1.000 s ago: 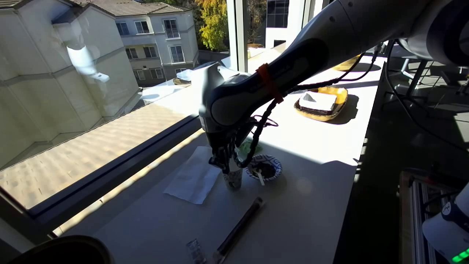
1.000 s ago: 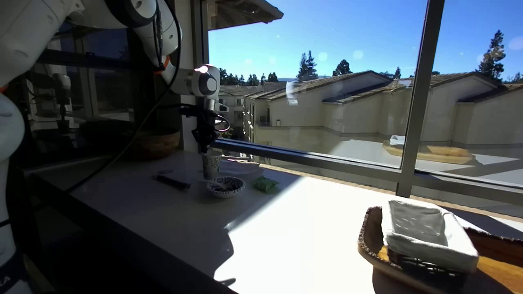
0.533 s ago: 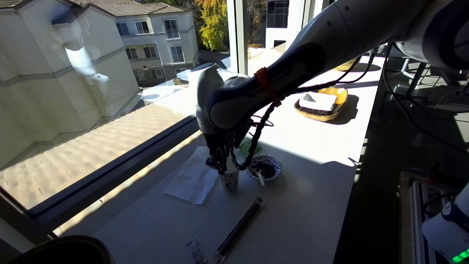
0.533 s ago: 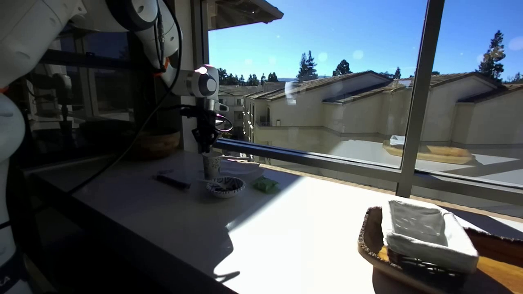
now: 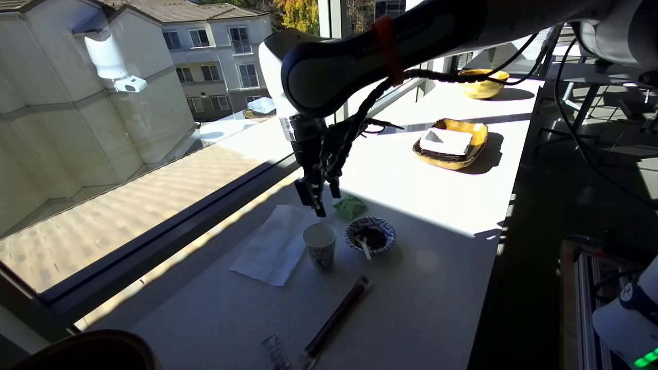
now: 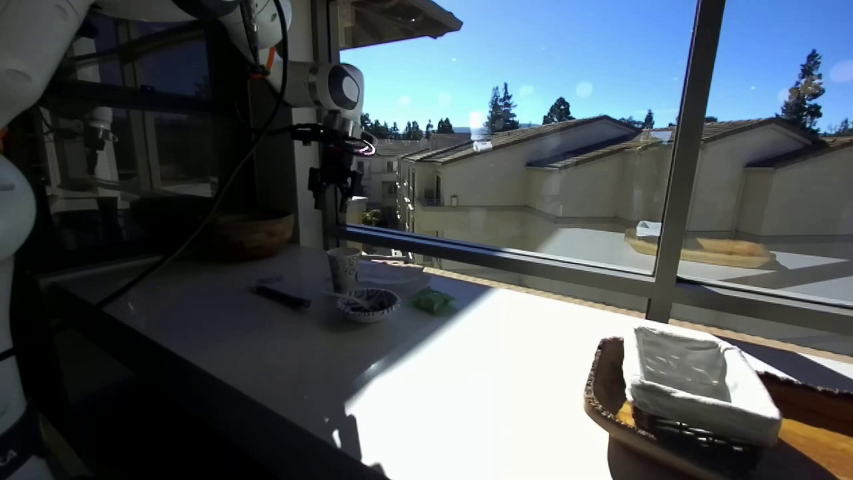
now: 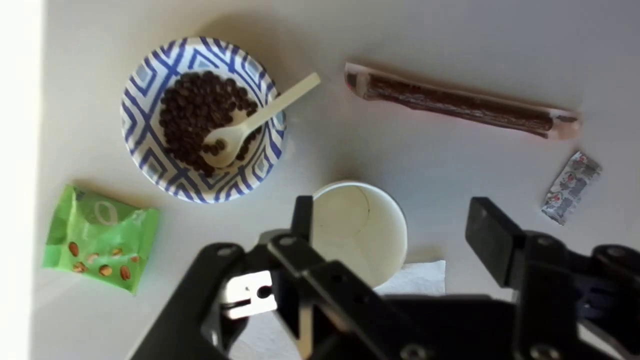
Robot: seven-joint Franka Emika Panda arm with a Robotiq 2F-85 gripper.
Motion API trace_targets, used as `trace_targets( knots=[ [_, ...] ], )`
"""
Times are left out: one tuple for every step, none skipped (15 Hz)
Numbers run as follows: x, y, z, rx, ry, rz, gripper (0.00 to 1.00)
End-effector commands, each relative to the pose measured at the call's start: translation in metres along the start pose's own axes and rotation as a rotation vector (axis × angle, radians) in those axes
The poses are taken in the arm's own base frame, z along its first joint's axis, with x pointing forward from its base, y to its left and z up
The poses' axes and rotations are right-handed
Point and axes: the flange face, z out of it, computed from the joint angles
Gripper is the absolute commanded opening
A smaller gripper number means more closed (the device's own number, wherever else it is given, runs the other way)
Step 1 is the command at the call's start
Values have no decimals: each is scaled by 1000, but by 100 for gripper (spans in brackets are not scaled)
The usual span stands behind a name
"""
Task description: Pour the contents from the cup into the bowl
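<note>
On a half-sunlit white counter (image 5: pixel 416 308), the pour appears finished. Seen from the wrist, left to right: dark beans (image 7: pixel 195 115) lie in the blue-patterned bowl (image 7: pixel 140 117), a pale spoon (image 7: pixel 262 116) resting among them with its handle over the rim. Next, the cup (image 7: pixel 380 240) stands upright, near the bowl but apart from it; no beans show in its pale inside, though the gripper (image 7: pixel 392 220) hides part of that. The gripper's jaws are spread wide and hold nothing, and both exterior views place it in the air above the cup, touching neither cup nor bowl. Little seems left beyond moving the gripper away; whether a stray bean sits in the hidden part of the cup cannot be told.

Counted, left to right in the wrist view: one green packet (image 7: pixel 100 237) with nuts pictured on its front, one bowl, one spoon, one cup, one white paper sheet (image 7: pixel 425 277), partly hidden by the gripper, one wrapped brown stick (image 7: pixel 460 105) and one small silvery packet (image 7: pixel 572 187). The beans, piled over one another, are too many to number. At the right of an exterior view, one wooden tray (image 6: pixel 610 373) bears one cloth-lined basket (image 6: pixel 706 413).
</note>
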Motion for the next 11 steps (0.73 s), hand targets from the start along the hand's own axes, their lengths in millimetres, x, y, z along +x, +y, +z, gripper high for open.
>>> trace_targets(
  knots=[
    [-46,30,-48,7,-80,124,100],
    [-58,39,-60,-5,-92,149,100],
    [-71,49,-72,-35,-87,177,100],
    [-80,60,-84,-83,-57,205,100],
    [-92,68,-95,-112,-38,207,100],
    [-100,76,-105,-132,-13,191,100],
    [-103,87,-113,-145,62,136,100],
    [-83,75,-110,-105,4,178,100],
    [-90,81,-118,-116,32,165,100],
    [-96,85,-122,-120,46,160,100],
    [-99,87,-123,-122,51,157,100]
  ],
)
